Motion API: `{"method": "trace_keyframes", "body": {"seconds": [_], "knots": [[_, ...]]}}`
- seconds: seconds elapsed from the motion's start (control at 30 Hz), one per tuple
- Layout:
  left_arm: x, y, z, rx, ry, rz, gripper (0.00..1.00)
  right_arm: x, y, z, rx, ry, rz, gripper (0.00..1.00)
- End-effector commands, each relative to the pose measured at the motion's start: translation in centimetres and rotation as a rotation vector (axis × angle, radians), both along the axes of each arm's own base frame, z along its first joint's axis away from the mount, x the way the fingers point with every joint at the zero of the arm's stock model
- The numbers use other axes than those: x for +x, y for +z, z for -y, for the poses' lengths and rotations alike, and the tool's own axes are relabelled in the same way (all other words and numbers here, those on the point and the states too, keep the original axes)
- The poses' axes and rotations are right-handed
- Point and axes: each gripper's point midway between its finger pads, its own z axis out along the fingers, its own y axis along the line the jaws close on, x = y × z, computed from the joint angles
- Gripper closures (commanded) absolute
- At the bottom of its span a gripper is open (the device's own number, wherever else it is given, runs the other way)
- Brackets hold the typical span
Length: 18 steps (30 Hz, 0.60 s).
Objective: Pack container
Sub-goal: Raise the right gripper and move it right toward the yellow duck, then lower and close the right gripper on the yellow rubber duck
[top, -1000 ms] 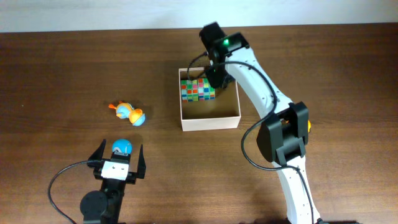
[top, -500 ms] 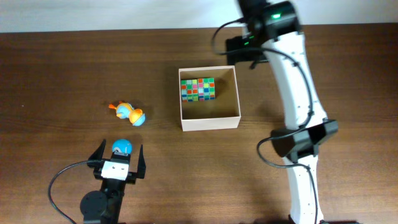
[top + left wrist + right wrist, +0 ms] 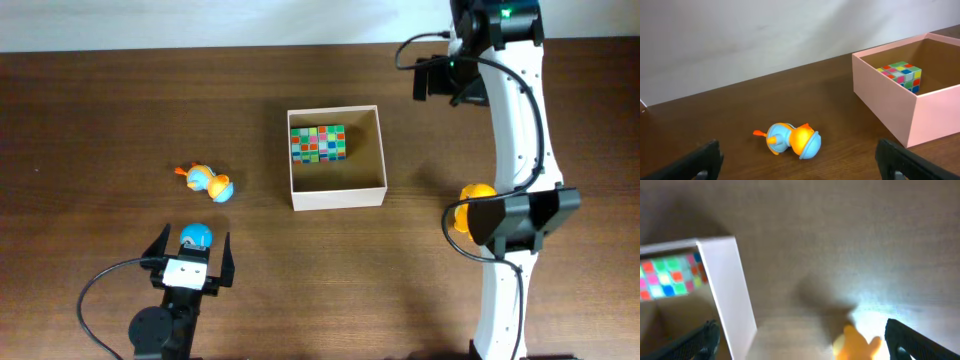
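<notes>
The container is a square cream box with a tan inside, at mid-table. A multicoloured cube lies in its back left corner. My right gripper hangs open and empty behind and to the right of the box. In its wrist view, the right gripper looks down on the box wall, the cube and a blurred orange toy. My left gripper stands open near the front left. A blue-and-orange duck toy lies just ahead of the left gripper.
The orange toy sits on the table by the right arm's elbow. A small blue round thing shows between the left fingers from overhead only. A pale wall runs along the table's back edge.
My right gripper let go of the cube inside the container, opened wide and swung up and away to the back right. The orange toy came into view. The left arm stayed still.
</notes>
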Motion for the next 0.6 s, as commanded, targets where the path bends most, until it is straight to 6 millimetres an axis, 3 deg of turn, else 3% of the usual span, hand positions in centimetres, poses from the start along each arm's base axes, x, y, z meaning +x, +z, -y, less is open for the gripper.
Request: {"method": "trace_keyframes", "body": {"seconds": [0.0,0.2,0.3,0.4,0.57], "knots": [[0.0,-0.1,-0.3,0.012,0.012,0.006,0.01,-3.0,3.5,1.4,-0.061,0.0,0.03,0.01],[0.0,-0.1,-0.3,0.012,0.012,0.005,0.01,-7.8,3.5,3.2,-0.104,-0.07,-0.05,0.01],[0.0,-0.1,-0.3,0.012,0.012,0.006,0.01,-9.5,2.2,4.2,-0.118,-0.097,-0.118,0.01],[0.0,-0.1,-0.3,0.012,0.012,0.005,0.01,-10.4,-0.1,5.0,-0.116,-0.124,-0.192,0.01],[0.0,-0.1,-0.3,0.012,0.012,0.005,0.01,-11.1,-5.5,5.3,-0.076,-0.151,-0.279,0.0]]}}
